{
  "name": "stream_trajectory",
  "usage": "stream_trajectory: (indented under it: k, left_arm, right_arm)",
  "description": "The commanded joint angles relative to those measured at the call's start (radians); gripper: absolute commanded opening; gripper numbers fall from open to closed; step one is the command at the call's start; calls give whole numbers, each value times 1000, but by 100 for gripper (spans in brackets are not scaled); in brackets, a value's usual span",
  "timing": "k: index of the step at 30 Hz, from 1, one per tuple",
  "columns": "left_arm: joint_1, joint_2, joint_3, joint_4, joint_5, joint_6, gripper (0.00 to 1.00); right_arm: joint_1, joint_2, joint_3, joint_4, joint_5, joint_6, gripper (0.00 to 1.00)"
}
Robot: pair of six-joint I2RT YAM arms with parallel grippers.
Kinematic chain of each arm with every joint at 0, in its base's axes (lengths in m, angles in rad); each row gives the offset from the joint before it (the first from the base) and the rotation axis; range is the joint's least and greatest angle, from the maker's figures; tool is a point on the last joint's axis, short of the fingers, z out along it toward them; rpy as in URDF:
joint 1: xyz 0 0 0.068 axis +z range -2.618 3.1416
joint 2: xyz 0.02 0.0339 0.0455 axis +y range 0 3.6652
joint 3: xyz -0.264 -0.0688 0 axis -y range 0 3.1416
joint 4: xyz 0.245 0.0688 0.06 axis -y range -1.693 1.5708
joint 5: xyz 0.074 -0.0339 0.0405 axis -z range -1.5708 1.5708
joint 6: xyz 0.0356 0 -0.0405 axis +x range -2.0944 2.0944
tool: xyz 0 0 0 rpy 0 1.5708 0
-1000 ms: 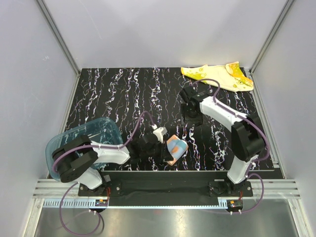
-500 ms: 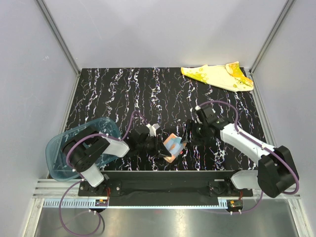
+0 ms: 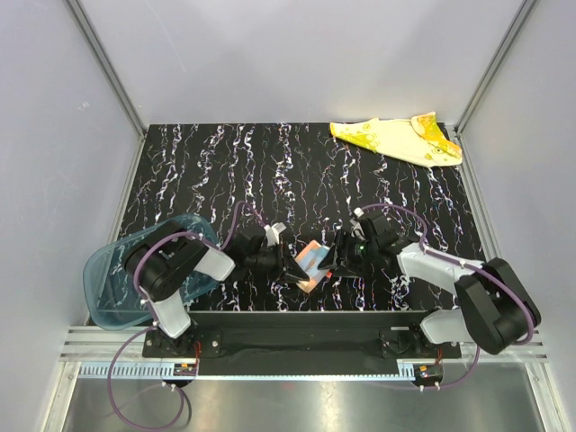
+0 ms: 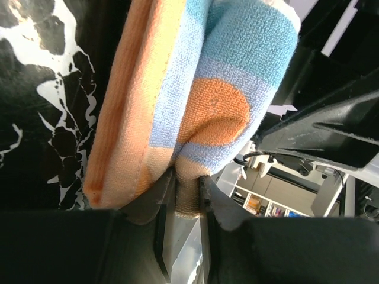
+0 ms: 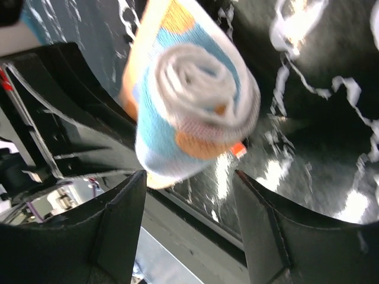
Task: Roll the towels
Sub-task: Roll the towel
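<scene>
The right gripper (image 3: 337, 259) has swung in to the rolled orange towel (image 3: 313, 262) near the front edge, jaws apart, holding nothing. The left gripper (image 3: 290, 266) pinches its edge. The yellow towel (image 3: 396, 138) lies at the far right.

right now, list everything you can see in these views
rolled orange-pink and pale blue terry towel: 1, near centre edge, between both grippers
flat yellow and cream cloth towel: 1, far right corner
translucent teal-blue plastic tray: 1, near left corner, under left arm
black white-veined table: 1, under everything
left gripper: 1, black, shut on the rolled towel's edge
right gripper: 1, black, open, around the roll's end
</scene>
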Motion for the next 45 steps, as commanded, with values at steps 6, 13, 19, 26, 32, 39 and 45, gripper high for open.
stream_trajectory:
  k: [6, 13, 19, 26, 32, 39, 45]
  left_arm:
    - [34, 62, -22, -76, -29, 25, 0]
    - [56, 85, -57, 24, 5, -26, 2]
    - [62, 88, -87, 90, 14, -47, 13]
    - [58, -103, -58, -280, -162, 112, 39]
    - [33, -303, 33, -632, -357, 230, 53]
    - [-109, -435, 212, -1025, -746, 290, 59]
    - [-378, -451, 361, -1174, -1104, 310, 61]
  right_arm:
    - [-1, 141, -28, 278, -50, 47, 63]
    - [4, 215, -36, 341, -23, 49, 37]
    - [48, 296, 111, 156, 52, -35, 29]
    - [75, 391, 364, -220, 146, -184, 22]
    - [111, 474, 529, -409, 221, -259, 20]
    - [185, 560, 635, -495, 250, -282, 19]
    - [223, 569, 674, -522, 249, -285, 19]
